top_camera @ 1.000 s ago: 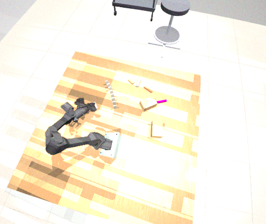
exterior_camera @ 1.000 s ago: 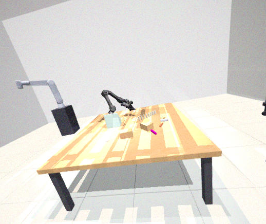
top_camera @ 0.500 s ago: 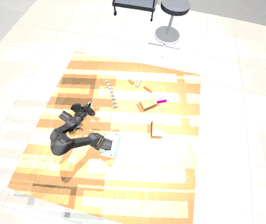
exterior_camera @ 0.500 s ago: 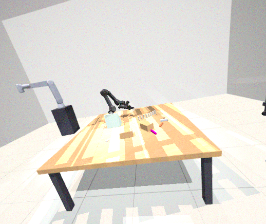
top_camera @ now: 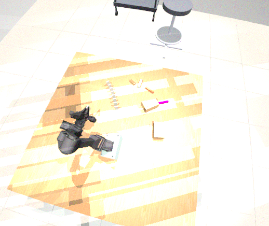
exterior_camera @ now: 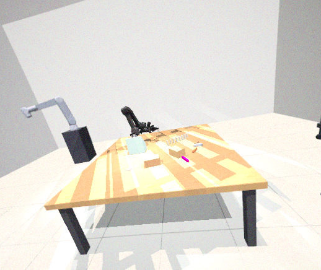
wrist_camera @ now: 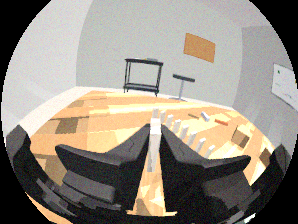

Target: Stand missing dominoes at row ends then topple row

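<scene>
Several white dominoes (top_camera: 116, 106) (exterior_camera: 167, 142) (wrist_camera: 184, 132) stand in a spaced, slightly curved row. My gripper (top_camera: 87, 108) (exterior_camera: 157, 129) (wrist_camera: 154, 128) is shut on a white domino (wrist_camera: 154, 142), whose pale end shows between the fingertips in the wrist view. The gripper is off to the arm's side of the row, and the wrist camera looks nearly level across the table. The held domino partly covers the far part of the row in the wrist view. Its height above the table is hard to tell. Another white piece (top_camera: 140, 83) (exterior_camera: 198, 145) (wrist_camera: 205, 116) lies flat beyond the row.
An orange piece (top_camera: 149, 90) (exterior_camera: 194, 150) (wrist_camera: 221, 122) and a tan piece (top_camera: 132, 82) lie near the flat white one. A magenta stick (top_camera: 163, 102) (exterior_camera: 185, 159) lies by a wooden block (top_camera: 150, 106) (exterior_camera: 176, 152) (wrist_camera: 240, 136). A second block (exterior_camera: 152, 161) and a pale teal box (exterior_camera: 136, 145) stand nearer the arm base.
</scene>
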